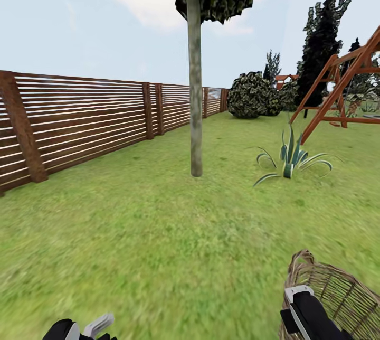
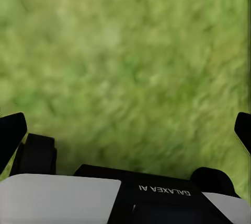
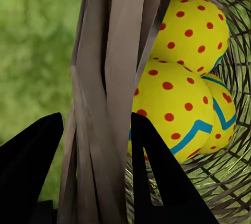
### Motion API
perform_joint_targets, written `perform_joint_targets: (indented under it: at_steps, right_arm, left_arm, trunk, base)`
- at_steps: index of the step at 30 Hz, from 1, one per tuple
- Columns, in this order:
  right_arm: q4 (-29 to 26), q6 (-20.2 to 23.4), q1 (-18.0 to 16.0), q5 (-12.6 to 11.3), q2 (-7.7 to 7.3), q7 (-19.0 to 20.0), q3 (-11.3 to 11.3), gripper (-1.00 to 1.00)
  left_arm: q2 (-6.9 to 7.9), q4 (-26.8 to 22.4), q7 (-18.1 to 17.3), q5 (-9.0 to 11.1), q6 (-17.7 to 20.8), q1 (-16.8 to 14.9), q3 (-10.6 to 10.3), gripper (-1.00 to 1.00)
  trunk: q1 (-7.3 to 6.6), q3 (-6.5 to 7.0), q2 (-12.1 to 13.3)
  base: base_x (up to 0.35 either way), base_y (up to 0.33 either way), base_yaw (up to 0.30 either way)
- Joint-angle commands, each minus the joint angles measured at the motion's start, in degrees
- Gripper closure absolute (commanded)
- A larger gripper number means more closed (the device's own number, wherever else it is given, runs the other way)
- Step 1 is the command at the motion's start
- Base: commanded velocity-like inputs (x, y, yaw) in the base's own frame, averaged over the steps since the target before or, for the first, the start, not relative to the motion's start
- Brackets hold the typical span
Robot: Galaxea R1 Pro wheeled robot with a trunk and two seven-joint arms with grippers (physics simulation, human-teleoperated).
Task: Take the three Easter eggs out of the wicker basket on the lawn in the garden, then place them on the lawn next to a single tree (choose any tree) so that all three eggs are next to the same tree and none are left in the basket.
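R gripper (image 3: 94, 145) nearest: I've got it pinching wicker basket (image 3: 107, 78) rim, 3 Easter eggs (image 3: 178, 109) just inside. L gripper (image 2: 125, 130) spread wide over lawn (image 2: 125, 51).

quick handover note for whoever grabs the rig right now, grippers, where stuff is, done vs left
Right gripper: shut on the wicker basket rim, one finger either side.
Left gripper: open, empty, over the lawn.
Easter eggs: inside the basket; two show clearly, with part of a third behind them.
Tree: ahead, beside the fence.
Done: basket gripped.
Left: put all three eggs on the grass by that tree.
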Motion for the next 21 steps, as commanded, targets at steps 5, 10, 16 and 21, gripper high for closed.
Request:
perform_joint_targets:
  at_steps: [5, 10, 16, 21]
  right_arm:
    - [-0.1, 0.3, 0.0, 0.8, -0.06, 0.0, 0.2, 1.00]
    - [0.0, 0.3, 0.0, 0.8, 0.03, 0.0, 0.2, 1.00]
    - [0.1, 0.3, 0.0, 0.8, 0.04, 0.0, 0.3, 1.00]
    - [0.2, 0.2, 0.0, 0.8, 0.03, 0.0, 0.3, 1.00]
  left_arm:
    - [-0.02, 0.0, -0.4, -0.2, 0.2, 0.0, 0.2, -1.00]
    - [-0.02, 0.0, -0.3, -0.2, 0.2, 0.0, 0.1, -1.00]
    - [-0.02, 0.0, -0.3, -0.2, 0.2, 0.0, 0.1, -1.00]
    - [-0.02, 0.0, -0.3, -0.2, 0.2, 0.0, 0.1, -1.00]
  trunk:
    - [0.02, -0.06, 0.0]
    - [0.02, -0.06, 0.0]
    - [0.02, -0.06, 0.0]
    - [0.02, -0.06, 0.0]
  base:
    - [0.295, 0.218, 0.000]
    - [0.261, 0.253, -0.137]
    - [0.291, 0.207, -0.004]
    - [0.309, 0.166, 0.000]
